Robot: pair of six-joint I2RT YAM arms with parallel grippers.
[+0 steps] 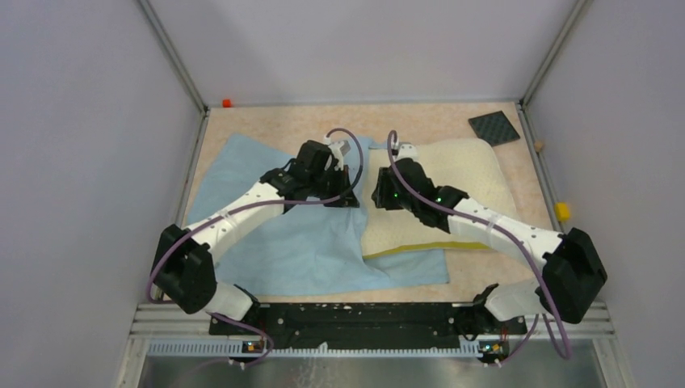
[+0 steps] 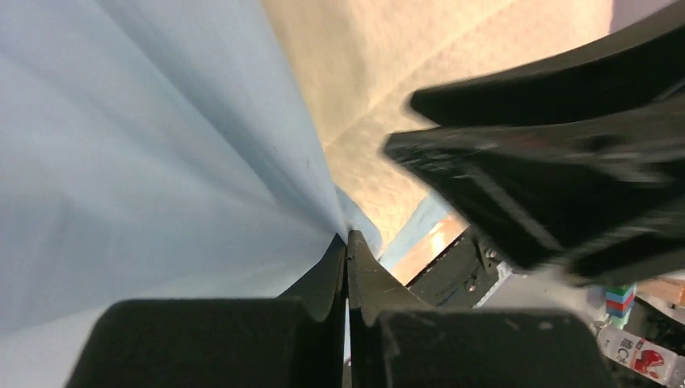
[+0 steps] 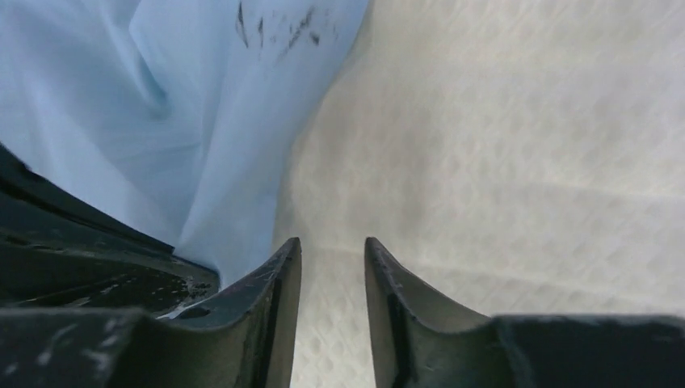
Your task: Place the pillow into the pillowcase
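The light-blue pillowcase [image 1: 275, 242] lies spread over the left and middle of the table. The cream-white pillow [image 1: 476, 174] lies to its right, a yellow band [image 1: 420, 246] along its near edge. That near-left corner rests on the pillowcase. My left gripper [image 1: 353, 198] is at the pillowcase's right edge. In the left wrist view it [image 2: 347, 236] is shut on a pinch of the pillowcase [image 2: 161, 162], which pulls taut to the tips. My right gripper [image 1: 378, 196] faces it over the pillow's left end. In the right wrist view it [image 3: 331, 246] is open, over the pillow [image 3: 525, 162], with nothing between its fingers.
A black textured square pad [image 1: 494, 127] lies at the back right corner. A small orange piece [image 1: 227, 103] sits at the back rail and a yellow one [image 1: 562, 212] on the right rail. Grey walls close in three sides. The two grippers are close together.
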